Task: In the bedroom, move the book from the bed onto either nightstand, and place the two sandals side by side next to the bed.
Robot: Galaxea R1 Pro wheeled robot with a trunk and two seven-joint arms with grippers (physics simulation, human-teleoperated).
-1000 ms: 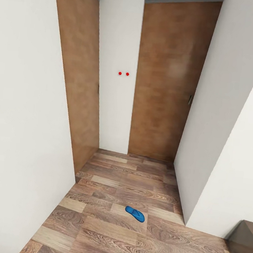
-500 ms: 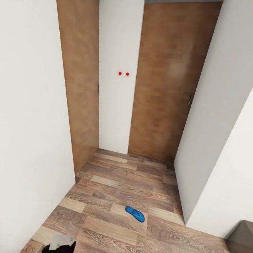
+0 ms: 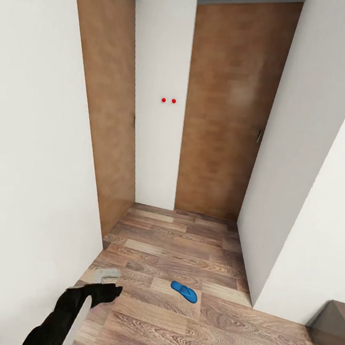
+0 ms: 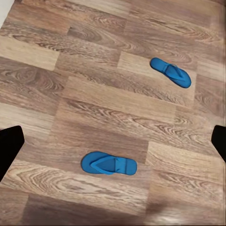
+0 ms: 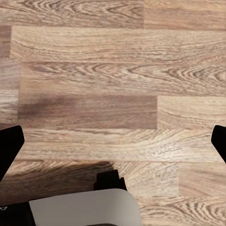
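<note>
One bright blue sandal point(image 3: 183, 292) lies flat on the wood-plank floor point(image 3: 176, 246) of a narrow passage, in front of two brown doors. My left gripper point(image 3: 107, 287) reaches in low from the left, a short way left of that sandal. In the left wrist view both sandals lie apart on the floor, one farther off point(image 4: 170, 72) and one closer point(image 4: 108, 164). The left gripper point(image 4: 114, 142) hangs open above them, holding nothing. My right gripper point(image 5: 114, 141) is open over bare floor. The book, the bed and the nightstand are out of view.
White walls close in on both sides. A brown door point(image 3: 108, 98) stands at the left and another brown door point(image 3: 228, 109) straight ahead. A dark brown furniture corner point(image 3: 333, 321) pokes in at the lower right. Part of my pale grey base point(image 5: 82, 207) shows below the right gripper.
My left arm has come up into the head view from the lower left edge and reached forward toward the sandal. The sandal and the camera have not moved.
</note>
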